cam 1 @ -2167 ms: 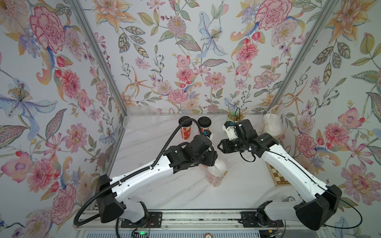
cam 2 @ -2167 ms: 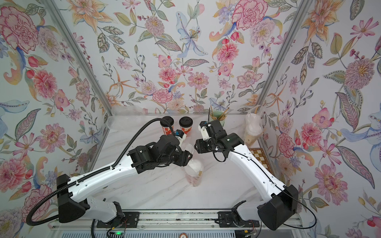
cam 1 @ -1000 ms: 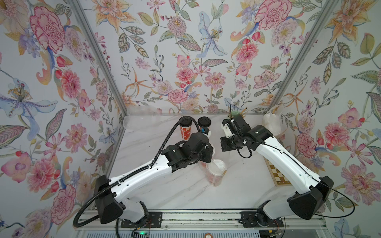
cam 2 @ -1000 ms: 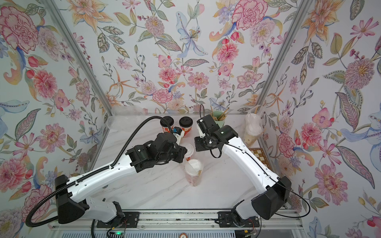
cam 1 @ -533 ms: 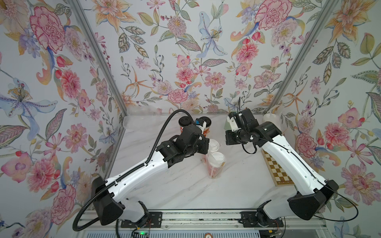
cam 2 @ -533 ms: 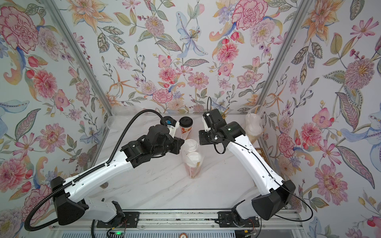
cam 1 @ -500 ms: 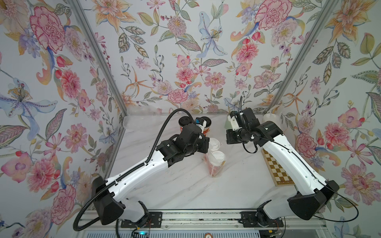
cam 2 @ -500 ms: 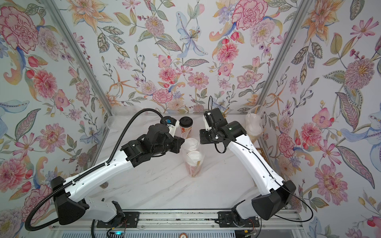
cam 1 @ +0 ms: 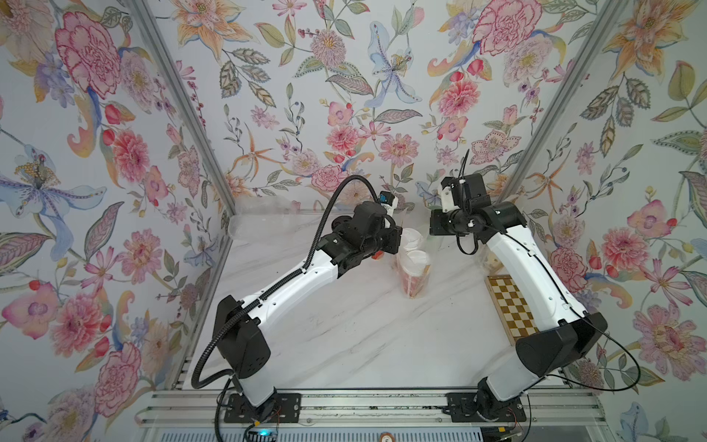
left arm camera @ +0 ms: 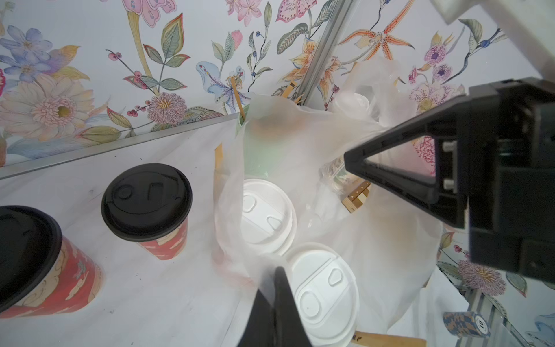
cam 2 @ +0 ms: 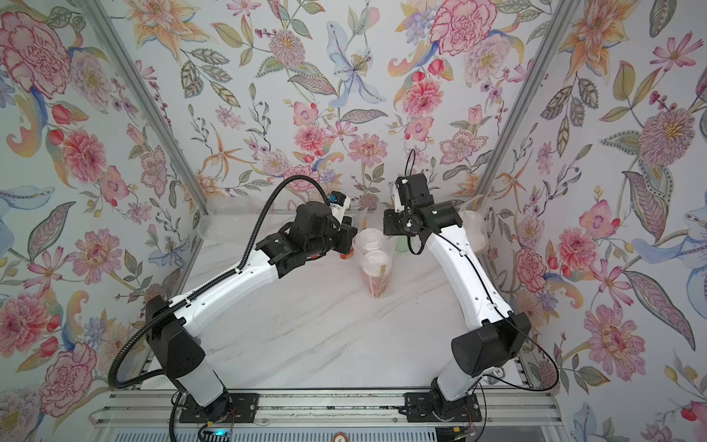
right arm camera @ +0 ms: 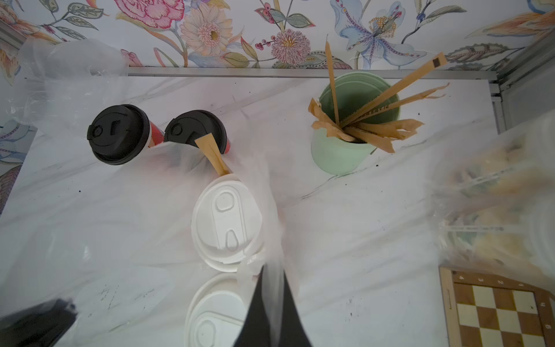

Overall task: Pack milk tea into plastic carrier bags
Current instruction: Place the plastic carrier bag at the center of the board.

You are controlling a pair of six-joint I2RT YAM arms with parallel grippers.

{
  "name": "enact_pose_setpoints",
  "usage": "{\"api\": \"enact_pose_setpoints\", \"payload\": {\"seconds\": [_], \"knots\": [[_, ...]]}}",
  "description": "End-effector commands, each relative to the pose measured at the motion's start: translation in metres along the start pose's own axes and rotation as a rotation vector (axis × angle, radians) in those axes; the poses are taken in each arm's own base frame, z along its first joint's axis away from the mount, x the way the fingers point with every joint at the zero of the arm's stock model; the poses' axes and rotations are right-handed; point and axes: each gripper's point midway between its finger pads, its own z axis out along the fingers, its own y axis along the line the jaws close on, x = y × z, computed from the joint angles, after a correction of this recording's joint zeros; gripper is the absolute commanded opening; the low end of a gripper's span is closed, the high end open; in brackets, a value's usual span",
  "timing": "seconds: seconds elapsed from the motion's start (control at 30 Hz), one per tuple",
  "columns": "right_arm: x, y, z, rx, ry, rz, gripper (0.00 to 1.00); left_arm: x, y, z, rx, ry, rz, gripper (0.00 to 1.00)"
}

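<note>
White marble table (cam 1: 344, 336). Just right of frame centre in a top view: bag (cam 1: 421, 285) with two white-lid cups (cam 1: 415, 257). Chessboard (cam 1: 510, 306) lower right of it. Loose bags (cam 1: 260, 225) at left back corner. Black-lid cups (right arm camera: 118, 133) and straw cup (right arm camera: 345, 156) near back edge.

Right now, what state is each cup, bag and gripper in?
left gripper, shut on the carrier bag.
right gripper, shut on its opposite side.
carrier bag, held up around two cups.
white-lidded cups, upright, lidded, inside the bag.
black-lidded cups, upright, lidded, outside the bag.
mint-green cup, upright, holding straws.
</note>
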Motion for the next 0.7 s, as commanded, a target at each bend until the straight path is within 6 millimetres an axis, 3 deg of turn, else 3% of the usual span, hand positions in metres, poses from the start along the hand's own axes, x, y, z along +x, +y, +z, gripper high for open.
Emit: {"api": "enact_pose_setpoints", "payload": {"seconds": [0.0,0.3,0.67], "knots": [[-0.04,-0.001,-0.001,-0.016,-0.127,-0.01,0.0,-0.044,0.003,0.005,0.043,-0.15,0.053,0.0],[-0.083,-0.014,0.042,-0.032,-0.212,-0.002,0.0,-0.061,0.032,0.047,0.08,-0.229,0.042,0.0],[-0.107,-0.025,0.089,-0.054,-0.242,0.002,0.0,-0.077,0.065,0.079,0.04,-0.292,0.056,0.0]]}}
